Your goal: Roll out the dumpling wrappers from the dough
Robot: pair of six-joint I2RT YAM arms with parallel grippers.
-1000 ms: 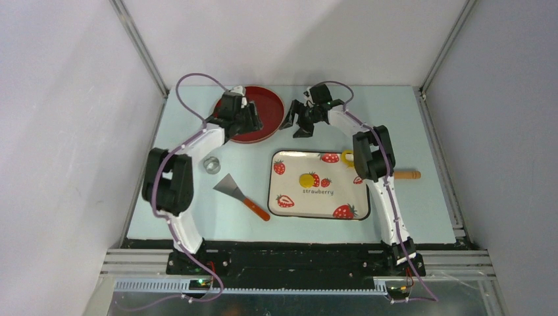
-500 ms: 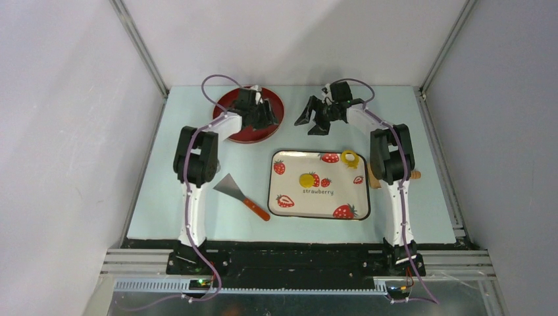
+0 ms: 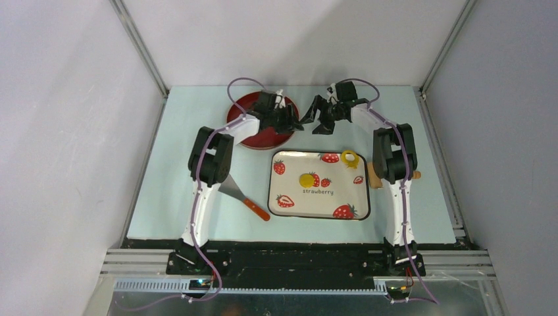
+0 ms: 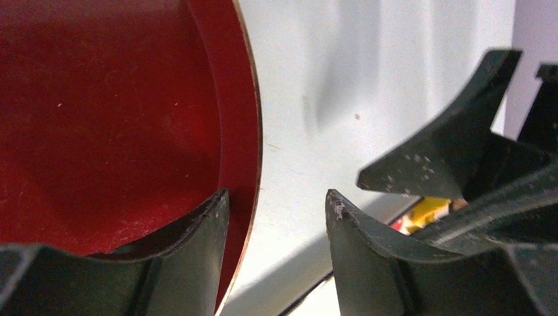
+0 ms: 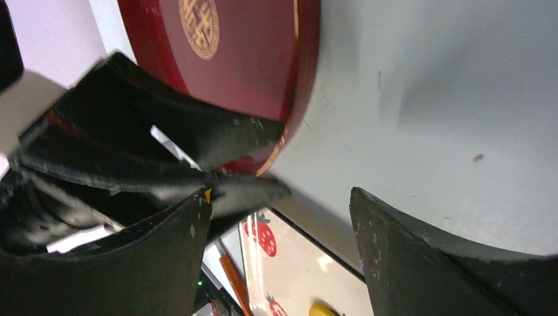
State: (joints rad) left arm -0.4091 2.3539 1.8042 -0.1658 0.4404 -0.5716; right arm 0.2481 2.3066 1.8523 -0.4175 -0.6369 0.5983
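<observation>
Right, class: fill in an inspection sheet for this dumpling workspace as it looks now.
Surface: pale blue tabletop.
Job's things: round yellow dough disc on strawberry tray; yellow ring scrap at its far edge; wooden roller partly behind right arm.
Clutter: red plate; spatula.
Grippers: left claw open, empty, over plate's rim; right claw open, empty, facing it.
Cables: purple cables looped along both arms.
Surroundings: plain grey walls, metal frame.

Bright even light, soft shadows; left pincer blurred in right wrist view.
</observation>
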